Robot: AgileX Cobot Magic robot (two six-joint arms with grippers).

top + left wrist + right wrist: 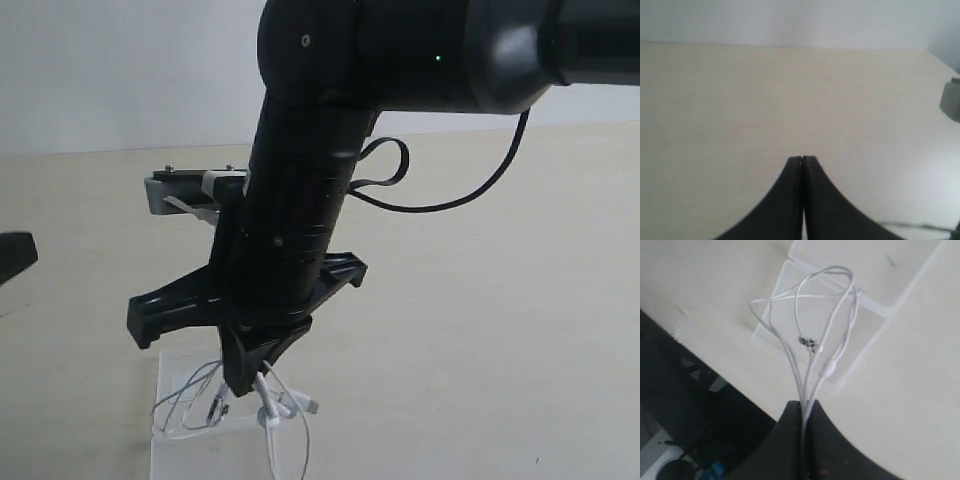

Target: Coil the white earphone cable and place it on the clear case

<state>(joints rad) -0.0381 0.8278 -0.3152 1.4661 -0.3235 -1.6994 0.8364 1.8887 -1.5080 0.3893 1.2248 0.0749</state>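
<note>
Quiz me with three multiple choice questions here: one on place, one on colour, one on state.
1. Where do the earphone cable loops hang? A over the clear case; B over a bowl; C in a drawer.
2. What colour is the cable? A red; B white; C black.
3. The right end effector is: A wide open; B out of view; C shut on the cable.
Answers: 1 A, loops lie over the transparent case; 2 B, every strand is white; 3 C, jaws pinch the strands.
</note>
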